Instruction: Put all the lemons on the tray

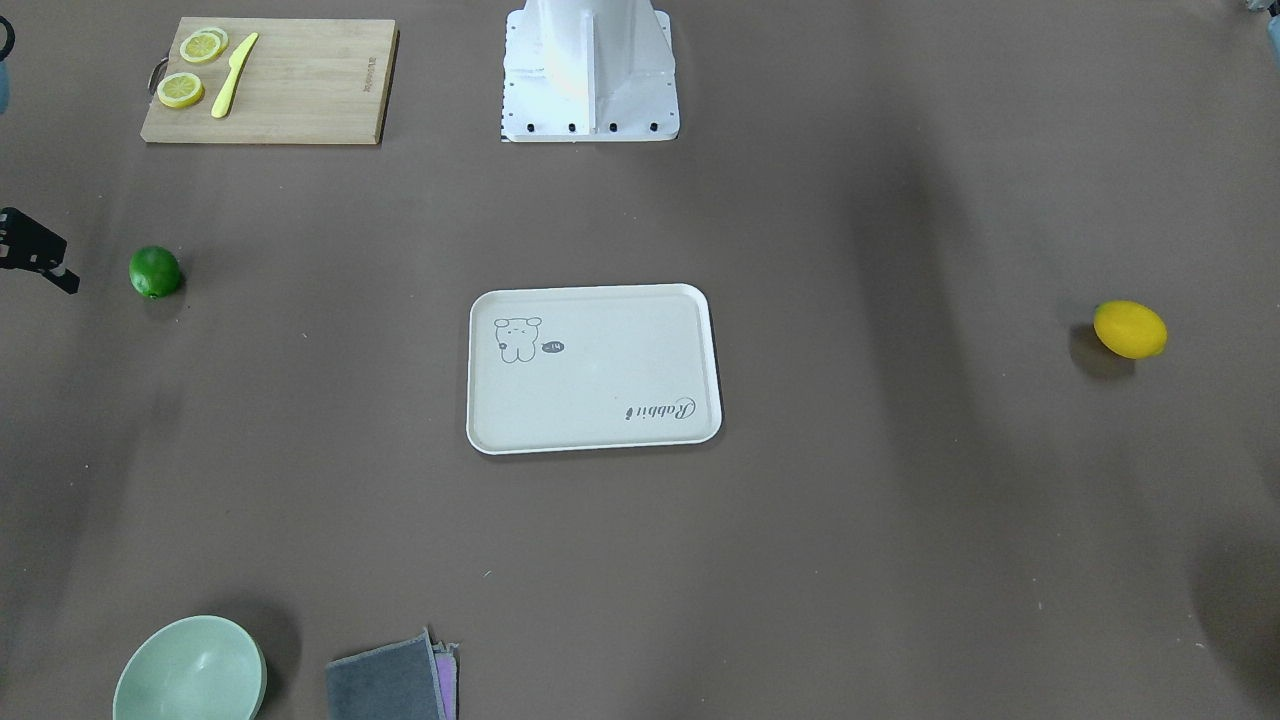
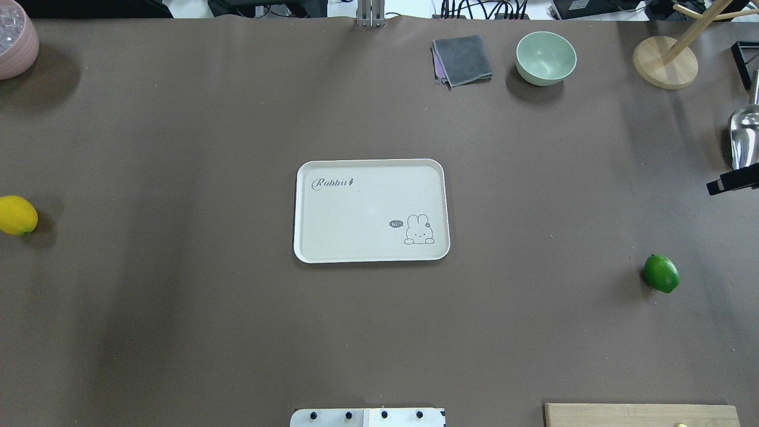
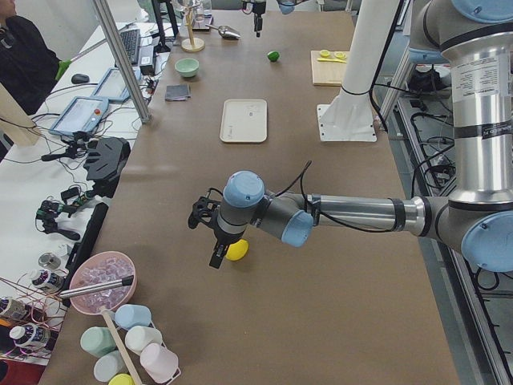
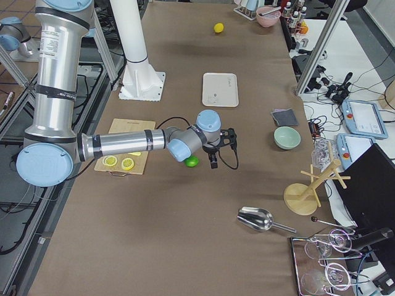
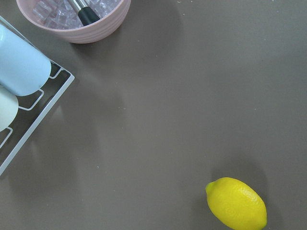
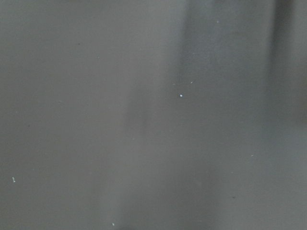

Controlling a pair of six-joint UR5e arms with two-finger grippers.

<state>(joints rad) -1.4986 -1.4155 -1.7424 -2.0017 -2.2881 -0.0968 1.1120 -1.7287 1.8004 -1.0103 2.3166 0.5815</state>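
Note:
The off-white tray (image 2: 367,163) lies bare at the table's middle, also in the front view (image 1: 590,292). The yellow lemon (image 2: 16,215) lies at the far left edge; the left wrist view shows it at lower right (image 5: 236,203). My left gripper (image 3: 210,241) hovers just beside it, only in the left side view, so I cannot tell its state. The green lemon (image 2: 661,273) lies at the right (image 1: 155,271). My right gripper (image 2: 720,187) pokes in at the right edge, a little beyond it; only part shows and I cannot tell its state.
A wooden cutting board (image 1: 300,85) with lemon slices and a yellow knife lies near the robot's base. A green bowl (image 2: 545,57), grey cloth (image 2: 462,59), wooden stand (image 2: 664,62) and metal scoop (image 2: 744,136) stand far right. A pink bowl (image 2: 15,38) stands far left.

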